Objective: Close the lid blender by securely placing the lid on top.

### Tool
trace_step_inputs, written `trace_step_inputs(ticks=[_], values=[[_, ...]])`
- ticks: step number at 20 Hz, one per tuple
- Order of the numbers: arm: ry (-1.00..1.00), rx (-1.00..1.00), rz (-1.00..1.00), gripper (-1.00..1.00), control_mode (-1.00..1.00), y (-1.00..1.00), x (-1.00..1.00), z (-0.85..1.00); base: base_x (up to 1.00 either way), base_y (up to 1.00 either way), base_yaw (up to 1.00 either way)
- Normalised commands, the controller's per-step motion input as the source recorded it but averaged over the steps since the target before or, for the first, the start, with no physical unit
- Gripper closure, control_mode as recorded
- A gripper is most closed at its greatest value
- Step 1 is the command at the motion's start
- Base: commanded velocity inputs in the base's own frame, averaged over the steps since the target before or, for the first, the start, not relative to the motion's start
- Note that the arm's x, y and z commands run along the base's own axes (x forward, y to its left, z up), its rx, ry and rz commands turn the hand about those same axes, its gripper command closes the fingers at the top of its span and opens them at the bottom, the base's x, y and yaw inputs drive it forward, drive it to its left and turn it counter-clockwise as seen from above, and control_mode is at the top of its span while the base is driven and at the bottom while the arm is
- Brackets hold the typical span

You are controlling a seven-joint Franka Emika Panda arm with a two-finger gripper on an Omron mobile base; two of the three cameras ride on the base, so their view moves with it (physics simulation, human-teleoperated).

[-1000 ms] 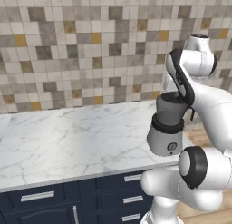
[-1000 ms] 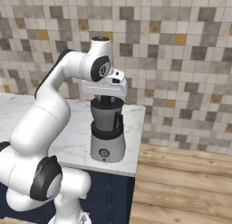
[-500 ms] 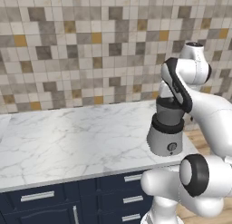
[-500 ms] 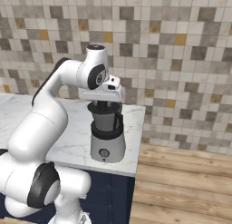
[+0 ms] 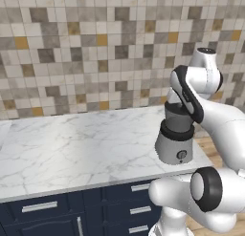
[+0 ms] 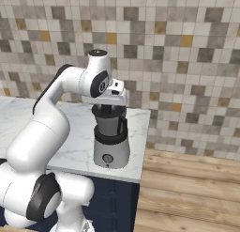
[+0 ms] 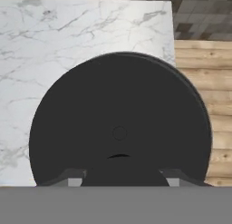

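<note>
Marble worktop (image 5: 72,144) under me, my end effector (image 7: 121,173) grips the lid (image 7: 120,123) atop the blender (image 6: 110,139) jar.

There is one blender (image 5: 175,143) on one marble counter (image 5: 81,149). One black lid (image 7: 120,123) is visible from the hand camera. Under the counter are dark blue drawers with four silver handles (image 5: 39,207) visible in the left base view.
</note>
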Motion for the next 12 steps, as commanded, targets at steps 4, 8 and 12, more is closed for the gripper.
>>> trace_step_inputs(ticks=[4, 8, 12], values=[[-0.07, 0.00, 0.00, 1.00, -1.00, -0.17, 0.21, 0.00, 0.00, 0.00, 0.00], [-0.01, 0.00, 0.00, 1.00, -1.00, -0.14, 0.18, 0.00, 0.00, 0.00, 0.00], [0.00, 0.00, 0.00, 1.00, -1.00, -0.01, 0.06, -0.06, 0.00, 0.00, 0.00]])
